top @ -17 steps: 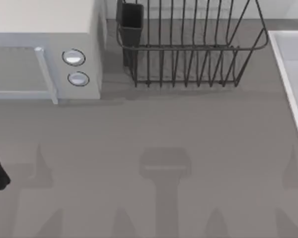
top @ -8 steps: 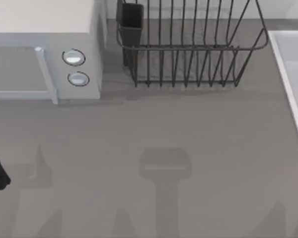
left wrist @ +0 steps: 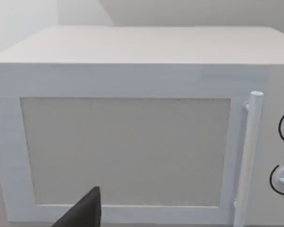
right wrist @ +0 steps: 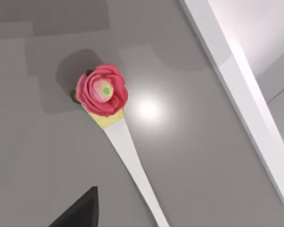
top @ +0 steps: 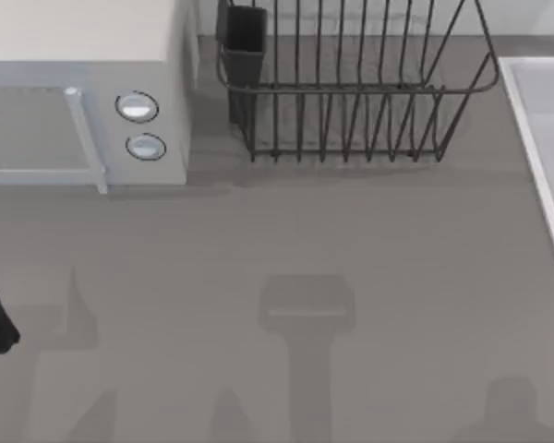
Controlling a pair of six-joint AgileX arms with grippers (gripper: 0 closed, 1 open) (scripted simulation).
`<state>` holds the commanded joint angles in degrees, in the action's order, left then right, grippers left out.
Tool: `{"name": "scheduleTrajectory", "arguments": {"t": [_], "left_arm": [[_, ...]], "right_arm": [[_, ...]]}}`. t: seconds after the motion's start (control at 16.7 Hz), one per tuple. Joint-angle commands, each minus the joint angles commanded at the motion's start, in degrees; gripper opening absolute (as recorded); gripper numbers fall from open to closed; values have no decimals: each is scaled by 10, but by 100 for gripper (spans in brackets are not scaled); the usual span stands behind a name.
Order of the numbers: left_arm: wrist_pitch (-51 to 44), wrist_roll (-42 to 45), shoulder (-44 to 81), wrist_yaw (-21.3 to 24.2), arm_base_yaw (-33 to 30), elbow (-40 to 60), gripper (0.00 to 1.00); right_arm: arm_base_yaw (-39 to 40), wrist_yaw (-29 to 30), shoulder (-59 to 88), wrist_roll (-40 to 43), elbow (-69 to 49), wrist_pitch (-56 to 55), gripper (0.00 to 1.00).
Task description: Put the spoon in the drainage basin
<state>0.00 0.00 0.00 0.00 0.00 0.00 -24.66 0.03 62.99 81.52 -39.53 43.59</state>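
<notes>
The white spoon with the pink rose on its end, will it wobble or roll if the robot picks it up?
The white spoon with the pink rose-shaped end looks stiff, so it probably won't flop. Its handle is thin, flat and glossy, so it may slip. The bulky rose could make that end heavier, tipping it if gripped far along the handle.

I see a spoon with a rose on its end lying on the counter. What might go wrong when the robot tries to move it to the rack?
The spoon lies flat on the counter, so its thin white handle may be hard to pinch and could slip. Its bulky rose end might make it tip once lifted. The wire basin has wide gaps between bars, so a slim spoon could fall through or snag on them.
</notes>
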Motion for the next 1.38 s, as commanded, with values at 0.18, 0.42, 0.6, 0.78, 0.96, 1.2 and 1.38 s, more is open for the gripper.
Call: {"name": "scheduleTrajectory", "arguments": {"t": [0.18, 0.42, 0.6, 0.78, 0.96, 1.2, 1.38], "left_arm": [[0, 0, 0, 0, 0, 0, 100], [0, 0, 0, 0, 0, 0, 100], [0, 0, 0, 0, 0, 0, 100], [0, 0, 0, 0, 0, 0, 100], [0, 0, 0, 0, 0, 0, 100], [0, 0, 0, 0, 0, 0, 100], [0, 0, 0, 0, 0, 0, 100]], "right_arm": [[-44, 0, 108, 137, -71, 74, 100], [-85, -1, 206, 267, -144, 140, 100], [-100, -3, 239, 314, -172, 162, 100], [-101, -3, 241, 318, -174, 163, 100], [-99, -3, 240, 317, -171, 160, 100], [-99, -3, 272, 315, -135, 95, 100], [-99, -3, 316, 314, -88, -4, 100]]}}
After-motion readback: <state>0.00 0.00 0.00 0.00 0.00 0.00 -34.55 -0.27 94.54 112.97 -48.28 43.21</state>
